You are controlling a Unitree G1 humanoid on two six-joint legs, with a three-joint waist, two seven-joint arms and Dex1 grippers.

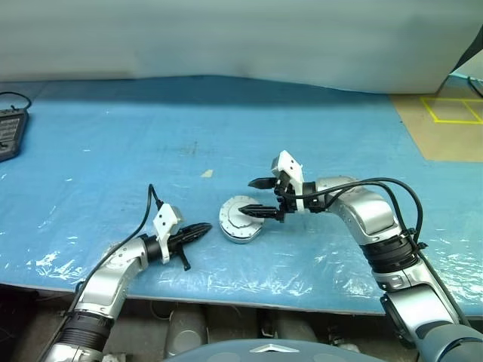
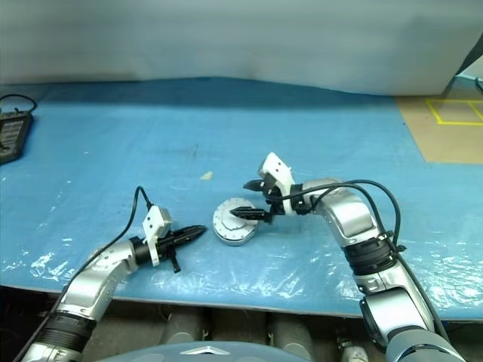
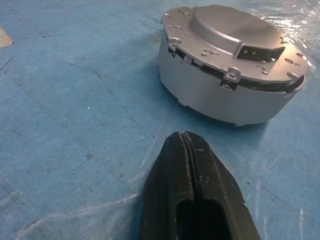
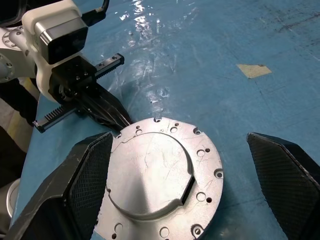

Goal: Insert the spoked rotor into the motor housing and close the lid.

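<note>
So the motor housing (image 1: 240, 221) is sitting on the blue plastic-covered table (image 1: 113, 143) with the lid (image 3: 235, 37) already on top, plain grey face up, raised round centre and little screw holes around the rim. The spoked rotor isn't visible anywhere, presumably shut inside, can't tell.

The right gripper (image 1: 260, 196) is parked right at the housing, coming in from the robot's right. Its fingers are spread wide and holding nothing. From the head views, the lower finger hangs over the lid's top, the upper one is up and clear of it. Whether that lower finger actually touches the lid, can't tell.

The left gripper (image 1: 198, 231) is just beside the housing on the robot's left, tips aimed at it, with a small gap of bare table between. Its fingers (image 3: 192, 185) are pressed tight together, nothing pinched.

What the wrist views add: the left one shows the housing's side wall and a thin dark seam under the lid. The right one looks down on the lid and shows the left gripper's closed tips close to the lid's edge. The head views also catch a dark device (image 1: 9, 132) way off at the table's left edge and a small tan scrap (image 1: 207, 173) behind the housing.
</note>
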